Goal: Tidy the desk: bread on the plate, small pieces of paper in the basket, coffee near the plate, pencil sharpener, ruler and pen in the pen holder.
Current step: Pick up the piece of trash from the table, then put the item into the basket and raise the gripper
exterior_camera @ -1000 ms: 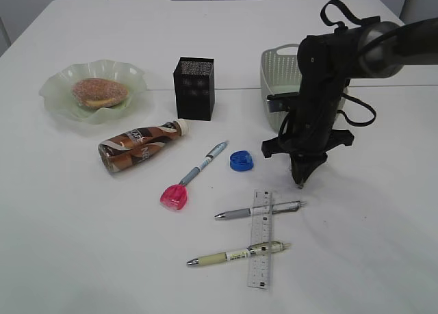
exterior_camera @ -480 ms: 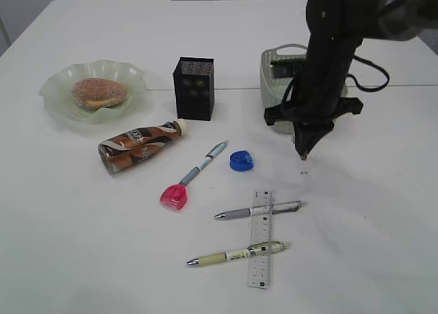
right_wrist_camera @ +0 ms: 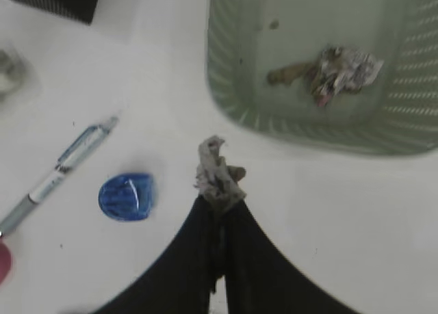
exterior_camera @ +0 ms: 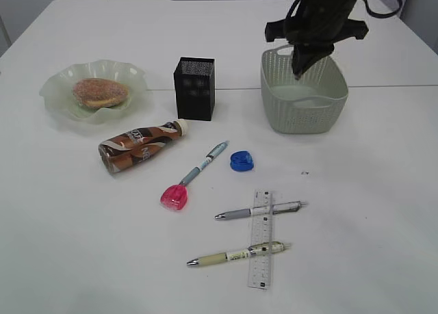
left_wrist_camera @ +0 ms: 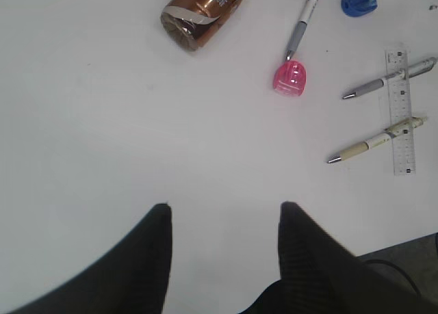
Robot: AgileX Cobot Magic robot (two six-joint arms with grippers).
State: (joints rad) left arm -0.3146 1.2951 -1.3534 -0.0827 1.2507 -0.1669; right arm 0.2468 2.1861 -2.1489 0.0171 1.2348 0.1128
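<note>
Exterior view shows the white surface with the pale green basket toward its far right corner, and the right pincer hanging point-down above the basket's near-left rim. In the right wrist view that pincer has its fingers pressed together on a crumpled paper scrap, and another crumpled paper piece already lies on the basket floor. The green wavy plate sits toward the far left edge with the round bread resting on it. The black pen holder stands upright between plate and basket, well apart from both. The brown coffee bottle lies on its side just in front of the plate. Toward the near edge, the clear ruler lies lengthwise with a grey pen and a cream pen crossing over it. A blue-grey pen lies slantwise in the middle, its tip touching the pink pencil sharpener; the blue pencil sharpener sits just to its right. The left pincer hovers over bare surface near the front left, fingers spread apart and holding nothing.
</note>
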